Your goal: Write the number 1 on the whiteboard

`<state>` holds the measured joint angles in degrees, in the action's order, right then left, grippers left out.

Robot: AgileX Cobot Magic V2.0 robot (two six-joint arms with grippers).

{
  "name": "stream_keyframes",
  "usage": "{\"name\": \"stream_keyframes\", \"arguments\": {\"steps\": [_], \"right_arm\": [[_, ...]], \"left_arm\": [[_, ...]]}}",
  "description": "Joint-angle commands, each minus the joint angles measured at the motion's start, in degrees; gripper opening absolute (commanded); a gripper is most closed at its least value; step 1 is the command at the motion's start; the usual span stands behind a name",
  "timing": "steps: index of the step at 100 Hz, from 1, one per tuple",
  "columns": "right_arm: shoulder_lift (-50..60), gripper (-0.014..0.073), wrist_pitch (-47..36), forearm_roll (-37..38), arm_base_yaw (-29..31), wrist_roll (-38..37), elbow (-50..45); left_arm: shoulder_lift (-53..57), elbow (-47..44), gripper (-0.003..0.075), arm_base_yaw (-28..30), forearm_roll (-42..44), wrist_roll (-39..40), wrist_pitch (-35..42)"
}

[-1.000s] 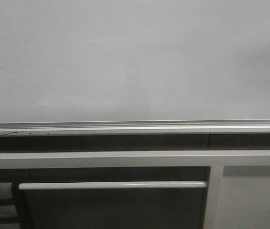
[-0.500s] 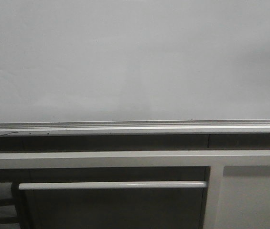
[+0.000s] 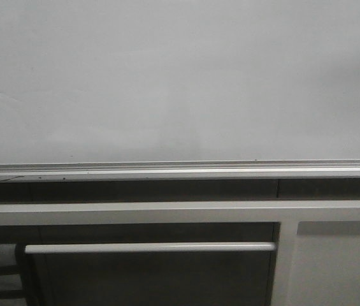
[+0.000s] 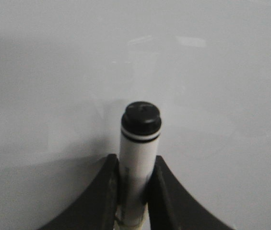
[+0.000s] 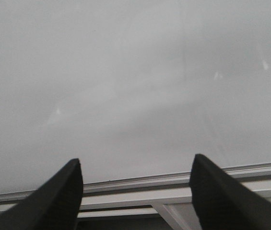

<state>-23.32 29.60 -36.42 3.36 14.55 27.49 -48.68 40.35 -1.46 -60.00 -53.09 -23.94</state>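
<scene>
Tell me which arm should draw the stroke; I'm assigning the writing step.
Left. Its gripper is shut on the marker, pointed at the blank whiteboard. The right gripper is open and holds nothing.

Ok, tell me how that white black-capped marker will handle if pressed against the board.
The white cylindrical marker with black cap looks stiff. Its smooth round barrel may slip between the left gripper fingers. The glossy pale whiteboard probably gives little friction.

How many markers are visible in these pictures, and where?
1. The marker is clamped in the left tool, its black end pointing toward the whiteboard. The right tool is open and empty. None shows in the front view.
</scene>
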Motion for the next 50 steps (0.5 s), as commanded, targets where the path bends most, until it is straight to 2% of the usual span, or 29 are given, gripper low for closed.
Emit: {"name": "stream_keyframes", "arguments": {"steps": [1, 13, 23, 39, 50], "right_arm": [[-0.9, 0.0435, -4.2, -1.3, 0.2, 0.6, 2.1], [-0.9, 0.0435, -4.2, -1.3, 0.2, 0.6, 2.1], [-0.9, 0.0435, -3.9, -1.3, 0.2, 0.6, 2.1], [-0.9, 0.0435, -1.4, -2.4, 0.2, 0.6, 2.1], [-0.9, 0.0435, 0.9, -7.7, 0.1, 2.5, 2.2]], "left_arm": [[0.2, 1.9, -0.0020, 0.2, -2.1, -0.5, 1.3], [0.4, 1.9, -0.0020, 0.2, -2.1, -0.9, -0.6], [1.0, 1.9, -0.0020, 0.2, -3.3, -4.8, -4.7], [2.1, 1.9, -0.0020, 0.2, -11.3, -13.0, -14.2], [2.1, 1.9, -0.0020, 0.2, -17.9, -18.2, -22.7]]}}
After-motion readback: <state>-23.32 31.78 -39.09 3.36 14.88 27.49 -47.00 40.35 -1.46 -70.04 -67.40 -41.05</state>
